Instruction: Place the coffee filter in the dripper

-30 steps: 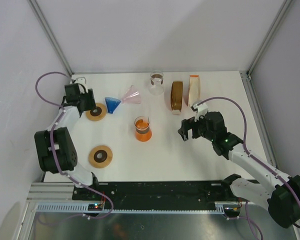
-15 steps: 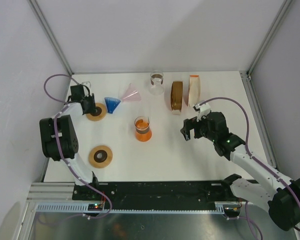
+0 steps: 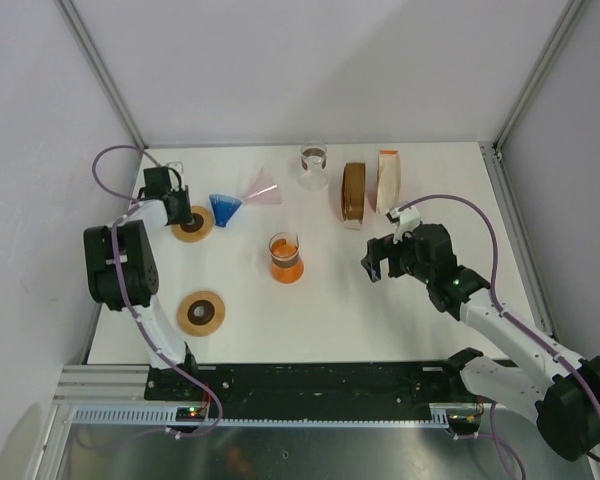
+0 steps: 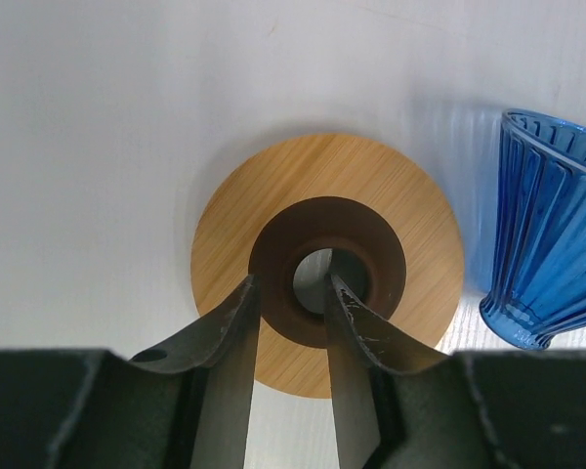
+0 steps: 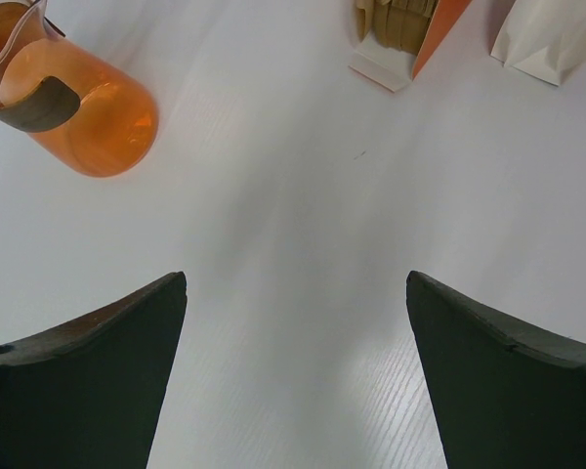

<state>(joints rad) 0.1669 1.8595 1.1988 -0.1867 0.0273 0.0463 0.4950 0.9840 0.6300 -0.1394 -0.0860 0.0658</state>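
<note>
A blue ribbed dripper [image 3: 224, 208] lies on its side at the back left, and it also shows in the left wrist view [image 4: 552, 244]. A pink dripper [image 3: 264, 188] lies beside it. Brown filters [image 3: 353, 192] and white filters [image 3: 388, 180] stand in holders at the back right. My left gripper [image 3: 180, 214] is on a wooden ring [image 3: 194, 226]. Its jaws are nearly closed [image 4: 291, 285] around the ring's dark collar [image 4: 371, 293], with one fingertip in the hole. My right gripper [image 3: 375, 262] is wide open and empty [image 5: 298, 283] over bare table.
An orange carafe [image 3: 285, 258] stands mid-table and shows in the right wrist view [image 5: 73, 98]. A glass with a dark band stands at the back. A second wooden ring [image 3: 201, 312] lies front left. Frame posts and walls close in the table.
My left arm has come down and its gripper has settled onto the wooden ring. My right gripper has shifted slightly right, still open.
</note>
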